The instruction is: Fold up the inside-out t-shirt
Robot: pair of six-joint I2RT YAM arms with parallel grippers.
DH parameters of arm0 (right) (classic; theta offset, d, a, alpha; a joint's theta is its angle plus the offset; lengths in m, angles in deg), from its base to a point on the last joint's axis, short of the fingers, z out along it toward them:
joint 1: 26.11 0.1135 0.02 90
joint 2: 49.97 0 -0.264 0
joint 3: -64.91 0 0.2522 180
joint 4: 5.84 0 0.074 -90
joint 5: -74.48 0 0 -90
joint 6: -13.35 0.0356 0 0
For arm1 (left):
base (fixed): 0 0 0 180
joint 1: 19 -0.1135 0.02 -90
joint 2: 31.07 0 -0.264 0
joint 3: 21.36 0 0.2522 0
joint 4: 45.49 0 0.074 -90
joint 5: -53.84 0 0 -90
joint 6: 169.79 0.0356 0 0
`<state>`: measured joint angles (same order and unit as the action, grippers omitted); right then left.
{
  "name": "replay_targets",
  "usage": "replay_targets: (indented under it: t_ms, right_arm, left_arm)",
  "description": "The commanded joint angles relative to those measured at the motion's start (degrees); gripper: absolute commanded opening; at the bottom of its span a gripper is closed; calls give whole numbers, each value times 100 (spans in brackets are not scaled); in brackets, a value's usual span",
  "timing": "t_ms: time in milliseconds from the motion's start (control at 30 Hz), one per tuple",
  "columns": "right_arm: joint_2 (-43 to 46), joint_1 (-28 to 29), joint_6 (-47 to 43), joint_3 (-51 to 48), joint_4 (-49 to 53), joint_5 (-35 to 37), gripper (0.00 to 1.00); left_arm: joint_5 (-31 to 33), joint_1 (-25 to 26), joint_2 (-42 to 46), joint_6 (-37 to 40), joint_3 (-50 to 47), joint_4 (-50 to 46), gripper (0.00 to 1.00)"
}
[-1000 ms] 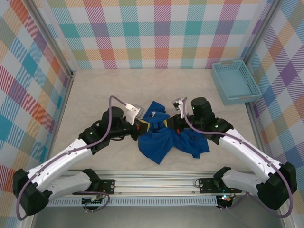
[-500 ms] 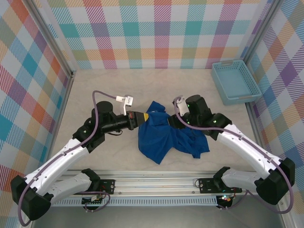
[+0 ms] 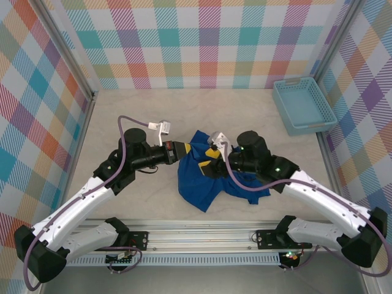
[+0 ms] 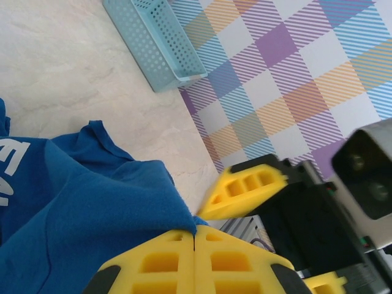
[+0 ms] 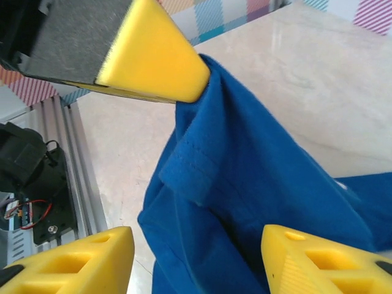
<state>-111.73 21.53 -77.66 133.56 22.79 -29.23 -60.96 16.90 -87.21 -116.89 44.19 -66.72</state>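
The inside-out t-shirt [image 3: 197, 182] is a crumpled royal-blue heap in the middle of the table. My left gripper [image 3: 182, 149] is shut on a raised edge of it at the heap's upper left. In the left wrist view the closed yellow fingers [image 4: 165, 260] pinch the cloth [image 4: 86, 208], and white print shows at the left edge. My right gripper [image 3: 210, 158] hovers open over the shirt's top, close to the left one. In the right wrist view the blue cloth [image 5: 257, 177] hangs between and beyond my open right gripper [image 5: 196, 263], touching neither finger.
A light-blue lattice basket [image 3: 282, 103] stands at the back right by the checkered wall. The aluminium rail [image 3: 196, 236] with both arm bases runs along the near edge. Bare table lies left of and behind the shirt.
My right gripper has opened, let go of the shirt and shifted a little left and upward. My left gripper lifted its edge of cloth, then held still.
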Motion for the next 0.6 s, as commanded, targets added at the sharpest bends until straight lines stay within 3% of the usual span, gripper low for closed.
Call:
replay_targets:
  t_ms: [0,100,400,567]
  right_arm:
    - [-236,35,121,217,-660,-534,55]
    - [-401,36,175,276,-818,-599,47]
    - [-230,27,216,328,-635,-200,2]
    - [49,-66,93,650,16,-130,0]
  left_arm:
    - [-7,-30,135,-16,100,8,0]
    - [-34,-33,145,27,92,-9,0]
    - [42,-34,128,119,16,-26,0]
    - [485,-30,187,369,-2,-309,0]
